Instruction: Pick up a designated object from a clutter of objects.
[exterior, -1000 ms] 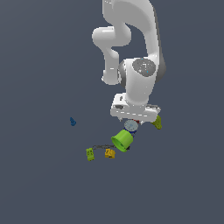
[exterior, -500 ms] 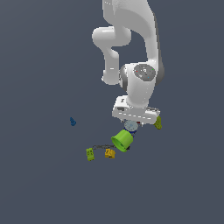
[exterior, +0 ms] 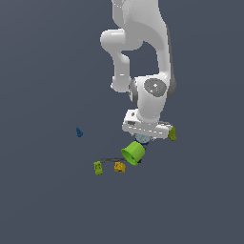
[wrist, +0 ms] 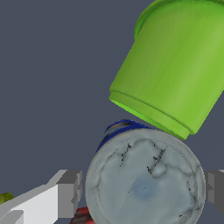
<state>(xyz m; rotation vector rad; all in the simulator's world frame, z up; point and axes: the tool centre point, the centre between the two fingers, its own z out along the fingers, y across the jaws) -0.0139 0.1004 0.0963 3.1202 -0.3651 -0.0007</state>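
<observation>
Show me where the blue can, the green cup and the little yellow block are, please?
blue can (wrist: 144, 183), wrist view, on its silvery-grey flat top.
green cup (wrist: 175, 70), wrist view, on its side wall.
yellow block (exterior: 119, 167), exterior view, on its middle.

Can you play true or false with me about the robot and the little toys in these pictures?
1. The blue can sits between the gripper's two fingers. True.
2. The green cup stands upright. False: it lies tipped on its side next to the can.
3. The tiny blue piece is far from the rest of the pile. True.
4. The yellow block is stuck on top of the cup. False: it lies on the floor beside the lime block.
5. The can's top is bright red. False: it is silvery grey.
</observation>
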